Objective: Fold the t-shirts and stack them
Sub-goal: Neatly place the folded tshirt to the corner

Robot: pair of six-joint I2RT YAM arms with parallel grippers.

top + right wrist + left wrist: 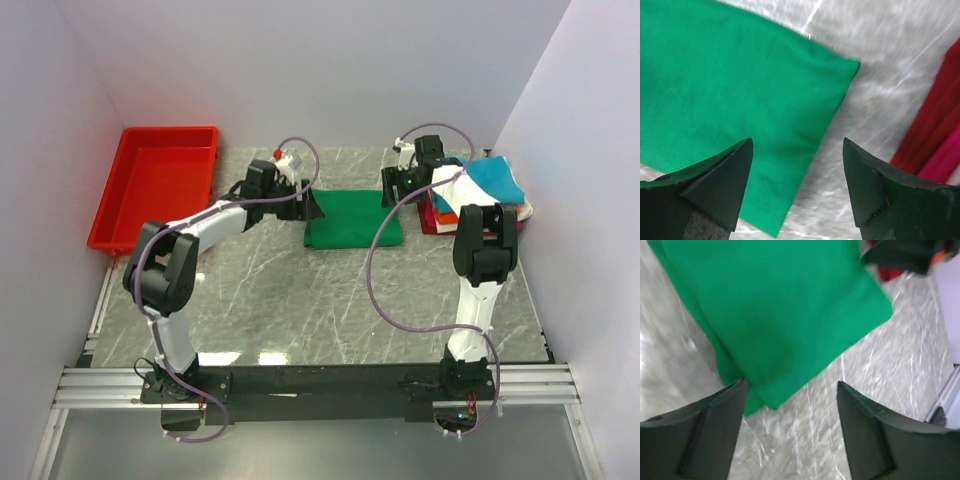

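**Green shirt folded flat between my open claws, stack waiting on its right**

Everything here I place from the green t-shirt (350, 222). Under it spreads the marbled worktop (300, 300), and well off to its left, at the far corner, sits the red tray (160, 190), which looks empty. The shirt itself lies flat as a neat folded rectangle, with its long axis running left to right across my reach. Just beside its right end, apart by a thin strip of worktop, is the stack of folded t-shirts (495, 178), teal on top with white, orange and red showing beneath.

My left claw (310, 205) hangs over the shirt's left end and my right claw (393, 190) over its right end. Both stand wide apart and grip nothing. In each wrist view the cloth lies slack on the worktop below the fingers.

I judge the folding done or nearly so, and the stacking not yet done. The stack lies rightward along the shirt's long axis, so my right arm is the nearer one, though lifting both ends together should keep the fold from sagging open
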